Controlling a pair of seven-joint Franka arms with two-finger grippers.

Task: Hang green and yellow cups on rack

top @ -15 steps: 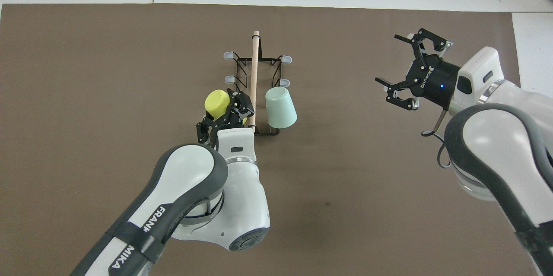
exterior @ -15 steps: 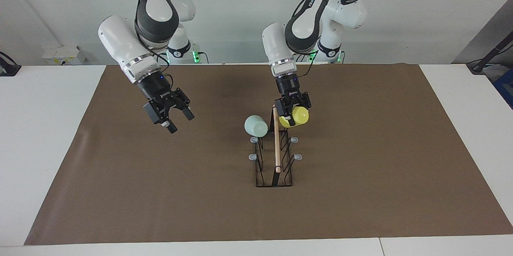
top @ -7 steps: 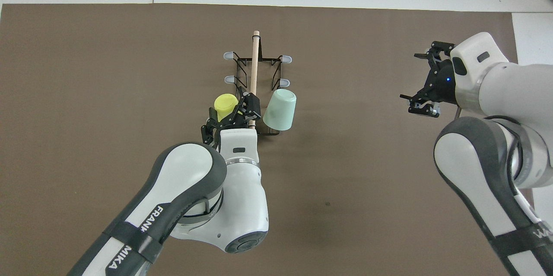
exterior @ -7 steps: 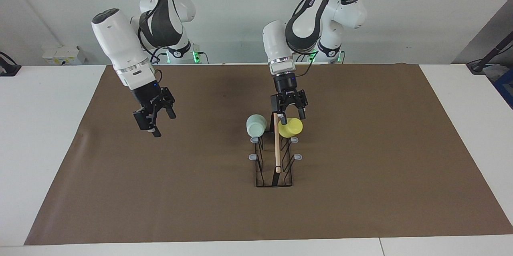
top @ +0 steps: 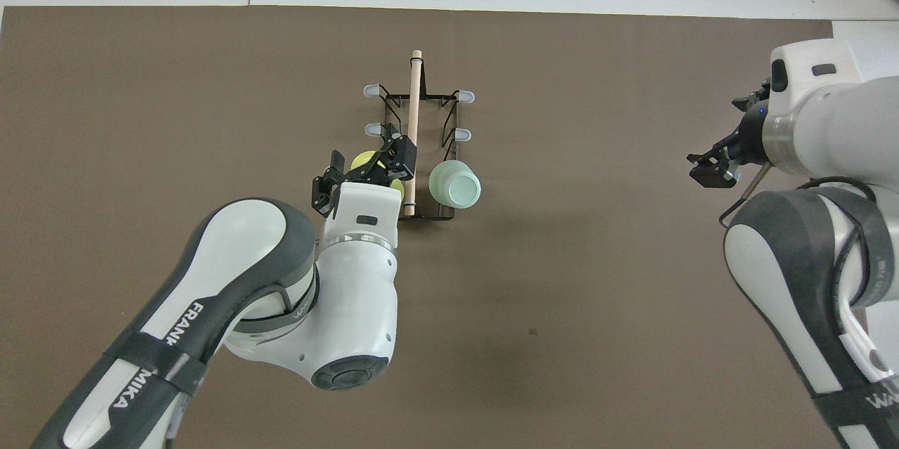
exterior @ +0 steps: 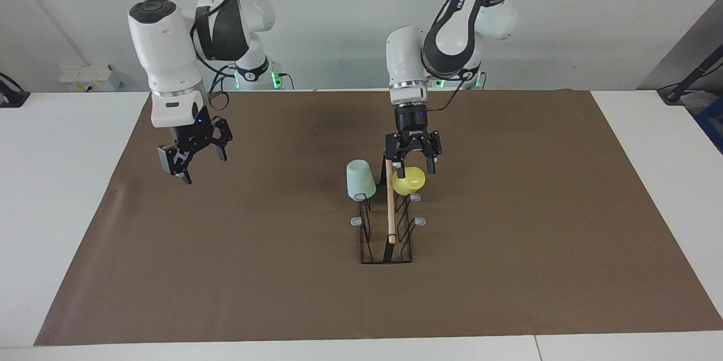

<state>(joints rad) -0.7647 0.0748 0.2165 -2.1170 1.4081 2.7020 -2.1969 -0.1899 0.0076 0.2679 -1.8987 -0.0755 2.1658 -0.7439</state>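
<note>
The rack (exterior: pixel 390 225) stands mid-table, its wooden rod (top: pixel 413 119) running away from the robots. The pale green cup (exterior: pixel 360 179) hangs mouth-down on the prong nearest the robots on the right arm's side; it also shows in the overhead view (top: pixel 455 184). The yellow cup (exterior: pixel 409 181) sits on the prong across the rod, partly hidden under the hand in the overhead view (top: pixel 364 161). My left gripper (exterior: pixel 415 169) is open just above the yellow cup, fingers either side of its top. My right gripper (exterior: pixel 195 162) is open and empty in the air over the mat.
A brown mat (exterior: pixel 508 248) covers most of the white table (exterior: pixel 56 208). Four grey-tipped prongs of the rack are bare (exterior: pixel 420 221). The right arm (top: pixel 808 126) hangs over the mat's edge at its own end of the table.
My left gripper opened, let go of the yellow cup on its prong and rose slightly. The green cup swung down to hang mouth-down. My right gripper drew back toward its own end.
</note>
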